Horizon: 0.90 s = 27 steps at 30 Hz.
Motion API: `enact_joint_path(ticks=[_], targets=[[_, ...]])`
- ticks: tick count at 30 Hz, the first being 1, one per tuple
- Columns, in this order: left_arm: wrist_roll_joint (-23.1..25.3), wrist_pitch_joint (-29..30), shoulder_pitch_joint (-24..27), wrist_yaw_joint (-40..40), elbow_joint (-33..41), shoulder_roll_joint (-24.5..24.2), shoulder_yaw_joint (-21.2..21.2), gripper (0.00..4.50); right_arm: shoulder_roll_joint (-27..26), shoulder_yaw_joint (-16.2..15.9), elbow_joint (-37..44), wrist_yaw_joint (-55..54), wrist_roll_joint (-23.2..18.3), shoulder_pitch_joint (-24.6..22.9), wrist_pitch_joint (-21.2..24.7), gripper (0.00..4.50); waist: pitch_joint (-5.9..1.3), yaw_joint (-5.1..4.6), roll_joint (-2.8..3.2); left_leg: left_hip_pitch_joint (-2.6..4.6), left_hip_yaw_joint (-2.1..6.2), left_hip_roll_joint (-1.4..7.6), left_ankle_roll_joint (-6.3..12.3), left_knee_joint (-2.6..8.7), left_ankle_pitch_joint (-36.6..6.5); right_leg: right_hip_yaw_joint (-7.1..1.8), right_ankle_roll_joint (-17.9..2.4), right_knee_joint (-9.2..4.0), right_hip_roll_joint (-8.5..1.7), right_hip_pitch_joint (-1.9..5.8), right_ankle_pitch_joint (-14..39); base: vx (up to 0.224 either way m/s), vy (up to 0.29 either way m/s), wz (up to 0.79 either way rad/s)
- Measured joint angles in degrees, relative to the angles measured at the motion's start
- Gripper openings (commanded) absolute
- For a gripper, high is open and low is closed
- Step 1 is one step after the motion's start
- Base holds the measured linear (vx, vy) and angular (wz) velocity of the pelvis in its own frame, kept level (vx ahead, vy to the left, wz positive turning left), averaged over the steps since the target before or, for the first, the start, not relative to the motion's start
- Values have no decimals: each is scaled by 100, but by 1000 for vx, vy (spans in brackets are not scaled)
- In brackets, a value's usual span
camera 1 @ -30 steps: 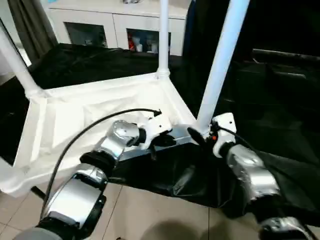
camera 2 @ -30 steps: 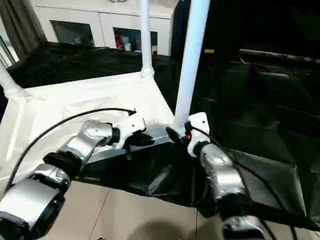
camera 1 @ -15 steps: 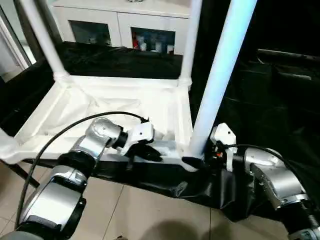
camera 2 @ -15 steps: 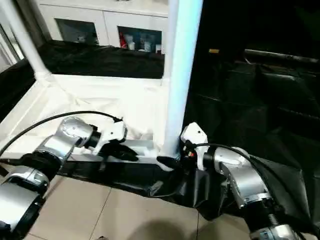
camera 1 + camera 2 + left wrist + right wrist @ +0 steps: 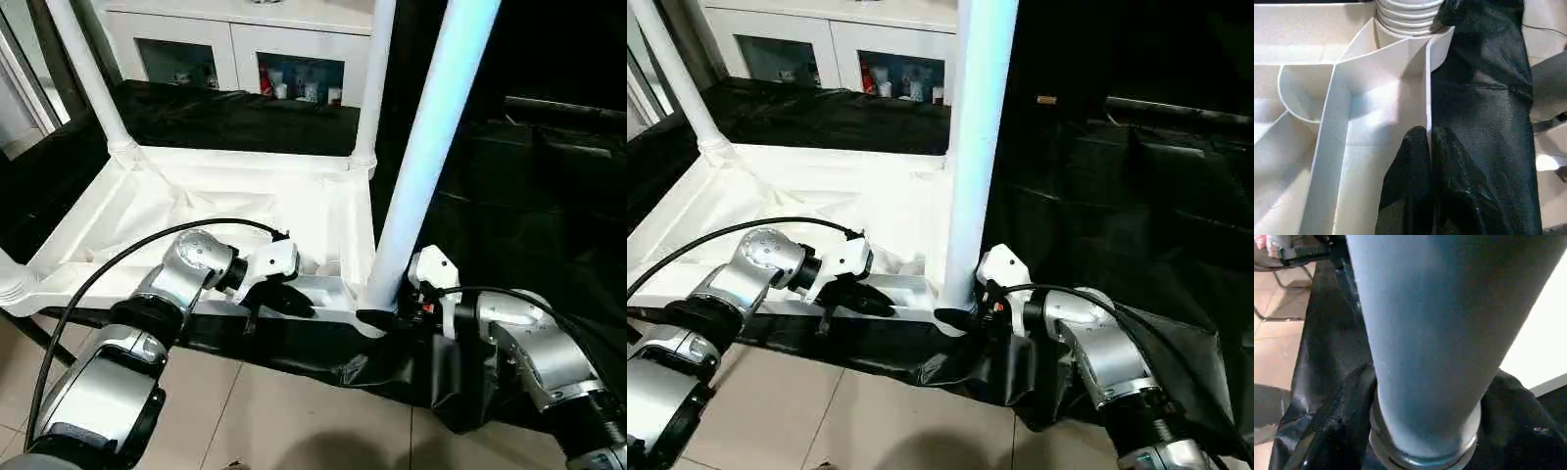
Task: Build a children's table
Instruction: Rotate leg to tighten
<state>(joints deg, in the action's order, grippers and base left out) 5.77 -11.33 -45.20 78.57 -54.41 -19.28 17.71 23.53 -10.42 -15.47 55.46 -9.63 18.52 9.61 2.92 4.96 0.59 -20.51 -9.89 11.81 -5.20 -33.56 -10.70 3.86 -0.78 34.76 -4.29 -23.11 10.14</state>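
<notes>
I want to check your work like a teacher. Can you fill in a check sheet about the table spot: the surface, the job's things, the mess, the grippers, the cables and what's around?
Surface: black cloth covers the work surface and hangs over its near edge.
Job's things: table top lies upside down, ribbed side up; near leg and far legs stand upright in corner sockets.
Clutter: nothing seen.
Grippers: left gripper shut on the table top's near rim; right gripper at the foot of the near leg, one finger on either side.
Cables: black cable arches over the left forearm.
Surroundings: white cabinet with glass doors behind; tiled floor in front.
</notes>
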Motion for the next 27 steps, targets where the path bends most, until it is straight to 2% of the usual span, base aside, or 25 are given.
enact_joint_path(ticks=[2,6,10,13,15,18,19,22,24,27], targets=[[60,16,-8,-378,-58,72,-88,0,-397,288,-246,-556,-63,1,32,269,5,-27,-12,4,1,0,-1,-2,0,1,1,4,0,-2,-2,0,0,0],[189,189,-194,-1234,-335,411,-110,0,-974,605,-522,-1916,65,92,37,267,4,-88,-17,10,0,-4,-1,-6,1,-3,19,3,-2,3,7,0,0,0],[190,382,-287,-1803,-509,738,-177,0,-1391,758,-646,-2947,269,156,21,267,2,-134,-16,10,0,-5,-2,-1,1,-4,14,2,-3,5,3,0,0,0],[314,535,-413,-2472,-710,1053,-220,0,-1787,903,-1087,-3944,565,470,-98,267,-5,-154,-8,21,0,-7,-2,-1,0,-4,13,0,-4,15,3,0,0,0],[364,555,-436,-2703,-776,1165,-216,0,-1874,940,-1298,-4243,634,603,-170,267,-6,-151,-4,26,0,-9,-2,-1,0,-5,29,-2,-6,21,13,0,0,0],[414,516,-437,-2787,-796,1202,-208,0,-1885,947,-1450,-4280,696,640,-364,267,-9,-147,2,30,0,-10,-1,1,0,-6,30,-5,-7,27,13,0,0,0],[414,503,-438,-2786,-799,1201,-209,0,-1884,969,-1453,-4249,673,638,-384,322,-8,-146,3,29,0,-10,-1,2,0,-6,30,-5,-7,28,13,0,0,0],[415,412,-447,-2755,-803,1174,-212,0,-1822,1070,-1456,-3896,508,624,-451,339,-5,-143,7,18,0,-10,-1,0,0,-6,25,-5,-7,21,10,0,0,0],[413,347,-451,-2703,-807,1145,-212,0,-1720,1074,-1456,-3619,449,621,-475,371,-2,-145,12,9,0,-10,0,1,0,-5,2,-7,-7,14,-4,0,0,0],[398,161,-454,-2418,-801,995,-211,0,-1159,905,-1305,-2596,292,572,-382,385,5,-141,20,-14,2,-8,2,1,0,-1,3,-12,-5,0,-3,0,0,0]])
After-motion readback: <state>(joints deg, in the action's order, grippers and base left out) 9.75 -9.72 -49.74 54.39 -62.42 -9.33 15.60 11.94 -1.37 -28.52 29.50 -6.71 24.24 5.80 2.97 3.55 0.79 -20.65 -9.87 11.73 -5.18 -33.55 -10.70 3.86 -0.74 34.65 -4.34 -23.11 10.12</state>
